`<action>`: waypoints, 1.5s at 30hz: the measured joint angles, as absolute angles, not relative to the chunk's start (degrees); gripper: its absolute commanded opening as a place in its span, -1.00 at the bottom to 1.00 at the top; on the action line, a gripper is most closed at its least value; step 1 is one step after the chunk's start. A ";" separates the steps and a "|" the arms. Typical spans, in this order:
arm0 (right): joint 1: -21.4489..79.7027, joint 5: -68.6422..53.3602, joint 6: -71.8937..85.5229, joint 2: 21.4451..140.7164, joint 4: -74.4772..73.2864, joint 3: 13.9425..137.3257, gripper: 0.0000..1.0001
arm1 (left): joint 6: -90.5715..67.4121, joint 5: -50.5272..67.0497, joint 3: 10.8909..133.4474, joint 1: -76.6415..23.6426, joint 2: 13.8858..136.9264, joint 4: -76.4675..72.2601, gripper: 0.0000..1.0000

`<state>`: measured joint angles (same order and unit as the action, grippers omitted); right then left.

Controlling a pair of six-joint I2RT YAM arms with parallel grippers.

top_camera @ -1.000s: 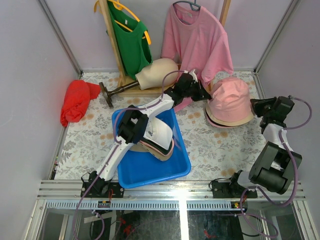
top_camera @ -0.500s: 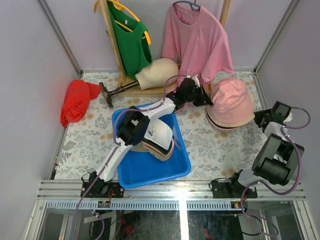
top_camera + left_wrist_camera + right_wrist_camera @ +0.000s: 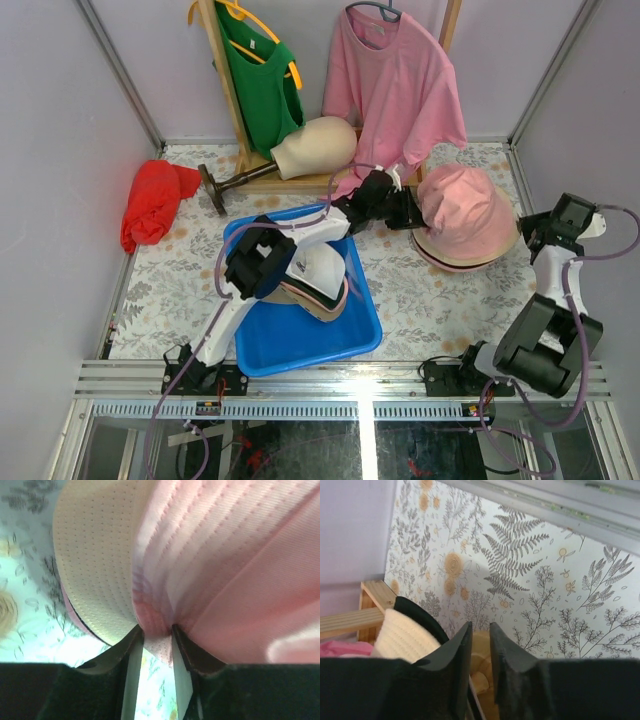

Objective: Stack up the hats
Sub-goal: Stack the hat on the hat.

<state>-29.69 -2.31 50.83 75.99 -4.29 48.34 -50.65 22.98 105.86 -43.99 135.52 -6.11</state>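
A pink bucket hat (image 3: 465,200) tops a stack at the right of the table, over a cream hat (image 3: 470,247) with a black brim under it. My left gripper (image 3: 410,212) is at that stack's left edge. In the left wrist view its jaws (image 3: 156,629) stand slightly apart, and a fold of the pink hat (image 3: 240,555) lies loosely between them beside the cream hat (image 3: 95,555). My right gripper (image 3: 530,228) is just right of the stack, narrowly open (image 3: 480,626) and holding nothing. More hats, a white cap (image 3: 318,265) uppermost, are piled in the blue tray (image 3: 300,355).
A cream mannequin head (image 3: 315,145) lies on its stand at the back, by a wooden rack holding a green shirt (image 3: 262,85) and a pink shirt (image 3: 395,80). A red cloth bundle (image 3: 152,205) sits far left. The left arm stretches over the tray.
Both grippers have gone from shut to slightly parted. The pink-topped stack has shifted a little right and nearer. The right gripper has drawn back from the stack's right brim towards the wall.
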 measured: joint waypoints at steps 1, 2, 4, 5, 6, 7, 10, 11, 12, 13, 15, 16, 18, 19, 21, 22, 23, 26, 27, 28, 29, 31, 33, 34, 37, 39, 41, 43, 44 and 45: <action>-29.67 -1.80 50.70 74.72 -4.95 48.53 -0.30 | -50.92 22.94 104.18 -44.36 134.61 -6.31 -0.29; -29.67 -1.34 50.81 73.87 -5.26 48.69 -0.24 | -51.00 22.96 102.98 -44.60 133.88 -6.31 -0.22; -29.67 -0.89 50.72 72.16 -6.72 49.34 -0.16 | -51.37 22.81 100.33 -44.99 132.31 -6.24 -0.10; -29.67 -0.82 50.74 71.50 -7.53 49.82 -0.13 | -51.53 22.65 99.42 -45.01 131.72 -6.13 -0.05; -29.67 -0.73 50.72 71.02 -8.23 50.30 -0.10 | -51.75 22.46 98.54 -45.01 131.09 -5.93 -0.01; -29.67 -0.69 50.72 70.65 -8.86 50.83 -0.08 | -51.77 22.28 98.06 -45.01 130.72 -5.76 0.02; -29.67 -0.71 50.70 69.84 -10.59 52.58 -0.05 | -51.94 21.41 96.38 -44.95 129.27 -5.48 0.09; -29.65 -0.75 50.70 69.58 -10.98 53.04 -0.04 | -51.99 21.15 95.77 -44.88 128.75 -5.30 0.10; -29.63 -0.75 50.70 69.30 -11.60 53.71 -0.04 | -52.12 20.62 94.85 -44.77 128.03 -5.21 0.12; -29.61 -0.86 50.61 69.04 -11.73 54.17 -0.03 | -52.23 20.25 93.82 -44.62 127.17 -5.10 0.12; -29.30 -0.99 50.37 68.49 -12.45 55.37 -0.03 | -52.36 19.53 92.23 -44.34 125.73 -4.73 0.13; -29.04 -1.04 50.26 68.25 -12.78 56.10 -0.03 | -52.45 19.03 91.42 -44.14 124.84 -4.29 0.13; -28.34 -1.15 49.91 67.83 -13.19 57.45 -0.03 | -52.47 18.35 90.45 -43.77 123.48 -3.68 0.14; -27.94 -1.26 49.82 67.64 -13.30 58.19 -0.02 | -52.47 17.74 89.93 -43.53 122.61 -3.29 0.15; -27.20 -1.65 49.67 67.55 -13.43 59.59 -0.02 | -52.47 16.80 89.06 -42.98 120.73 -2.83 0.17; -26.85 -1.87 49.65 67.55 -13.50 60.18 -0.02 | -52.47 16.29 88.88 -42.65 119.90 -2.79 0.18; -26.28 -2.20 49.63 67.55 -13.52 60.80 -0.02 | -52.47 15.92 88.88 -42.39 119.11 -2.85 0.18; -23.64 -2.63 49.65 67.53 -13.41 62.13 -0.02 | -52.47 15.00 89.45 -41.50 117.45 -3.20 0.19; -22.44 -2.66 49.65 67.44 -13.32 62.26 -0.02 | -52.51 14.98 90.32 -41.19 117.43 -3.31 0.19; -21.21 -2.68 49.67 67.35 -13.32 62.28 -0.02 | -52.62 14.98 91.33 -41.01 117.62 -3.36 0.20; -20.03 -2.66 49.71 67.33 -13.32 62.28 -0.02 | -52.73 14.98 92.55 -40.75 117.97 -3.38 0.20; -17.91 -2.66 49.95 67.33 -13.15 62.28 -0.03 | -52.90 14.96 95.81 -40.42 119.17 -3.49 0.20; -15.79 -2.57 50.37 67.33 -12.78 62.28 -0.03 | -53.25 14.87 98.91 -40.16 120.73 -3.88 0.20; -14.72 -2.44 50.46 67.33 -12.56 62.28 -0.03 | -53.47 14.83 100.71 -40.10 121.71 -3.90 0.21; -12.08 -2.00 50.74 67.33 -11.94 62.19 -0.03 | -54.46 14.76 106.67 -40.07 125.64 -4.03 0.21; -11.20 -2.02 51.09 67.40 -11.22 61.89 -0.03 | -55.27 14.81 111.02 -40.10 128.92 -3.99 0.21; -10.90 -2.00 51.66 67.72 -9.80 60.97 -0.03 | -56.14 14.94 115.15 -40.32 132.40 -3.90 0.21; -10.81 -2.00 52.03 68.20 -9.23 60.34 -0.04 | -56.86 15.03 117.73 -40.62 135.13 -3.75 0.21; -10.79 -2.00 52.25 68.66 -8.54 59.75 -0.04 | -57.08 15.05 118.67 -40.88 136.33 -3.73 0.21; -10.76 -2.00 52.34 69.04 -8.10 59.37 -0.04 | -57.23 15.05 119.33 -41.15 137.19 -3.70 0.21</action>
<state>-10.76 -2.00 52.34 69.04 -8.10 59.37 -57.23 15.05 119.33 -41.15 137.19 -3.70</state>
